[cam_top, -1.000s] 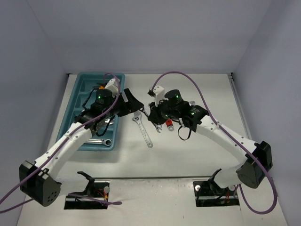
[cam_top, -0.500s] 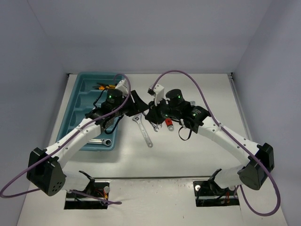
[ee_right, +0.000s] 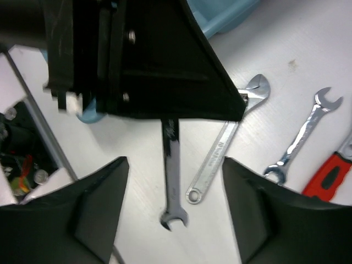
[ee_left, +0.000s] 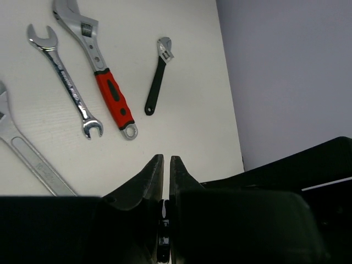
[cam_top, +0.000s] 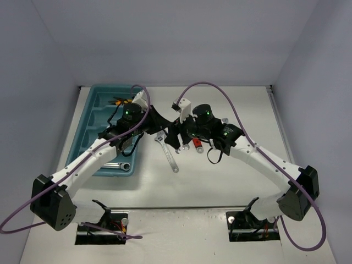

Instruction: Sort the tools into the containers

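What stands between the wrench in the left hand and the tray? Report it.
A silver adjustable wrench on the table lies between the dark wrench, clamped in the left hand, and the tray. The open right hand flanks the wrench, one finger each side; draw it clear of those first.

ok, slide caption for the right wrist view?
Left gripper clamps a slim dark metal spanner hanging between the open right gripper's fingers.

Lab test booth (plain walls point(cam_top: 165, 38) boxing a white table point(cam_top: 220, 176)).
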`<state>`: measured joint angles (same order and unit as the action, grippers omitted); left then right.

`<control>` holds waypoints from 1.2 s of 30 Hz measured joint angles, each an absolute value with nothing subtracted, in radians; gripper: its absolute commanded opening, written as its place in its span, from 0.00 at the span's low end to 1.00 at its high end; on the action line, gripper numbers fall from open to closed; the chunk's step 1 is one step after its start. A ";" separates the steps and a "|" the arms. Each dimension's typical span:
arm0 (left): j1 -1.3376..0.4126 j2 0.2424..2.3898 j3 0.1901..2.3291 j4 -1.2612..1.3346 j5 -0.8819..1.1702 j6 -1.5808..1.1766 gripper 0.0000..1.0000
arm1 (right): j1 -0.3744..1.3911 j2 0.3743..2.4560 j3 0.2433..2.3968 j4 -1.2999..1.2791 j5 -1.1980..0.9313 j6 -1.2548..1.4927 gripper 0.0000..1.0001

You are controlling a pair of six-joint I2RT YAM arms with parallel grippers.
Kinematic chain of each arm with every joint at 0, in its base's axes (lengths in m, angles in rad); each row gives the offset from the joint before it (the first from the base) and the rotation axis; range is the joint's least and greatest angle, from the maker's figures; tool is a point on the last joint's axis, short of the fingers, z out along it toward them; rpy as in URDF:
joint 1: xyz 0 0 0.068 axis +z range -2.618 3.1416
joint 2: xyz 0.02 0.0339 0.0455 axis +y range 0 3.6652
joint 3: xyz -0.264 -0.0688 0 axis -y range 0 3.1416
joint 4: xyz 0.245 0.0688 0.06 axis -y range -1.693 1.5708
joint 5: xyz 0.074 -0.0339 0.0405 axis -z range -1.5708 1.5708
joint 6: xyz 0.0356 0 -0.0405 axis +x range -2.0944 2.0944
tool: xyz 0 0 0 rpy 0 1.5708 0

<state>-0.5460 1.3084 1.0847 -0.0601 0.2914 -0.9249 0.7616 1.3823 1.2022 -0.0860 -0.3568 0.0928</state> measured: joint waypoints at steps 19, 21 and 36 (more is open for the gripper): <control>0.128 1.248 0.981 -0.157 0.280 -0.836 0.06 | 0.636 1.145 1.023 -0.071 -0.281 0.108 0.79; 0.156 1.294 0.972 -0.165 0.279 -0.823 0.14 | 0.615 1.126 1.004 -0.074 -0.281 0.108 0.79; 0.225 1.418 0.975 -0.245 0.232 -0.731 0.57 | 0.576 1.166 0.976 -0.128 -0.251 0.108 0.76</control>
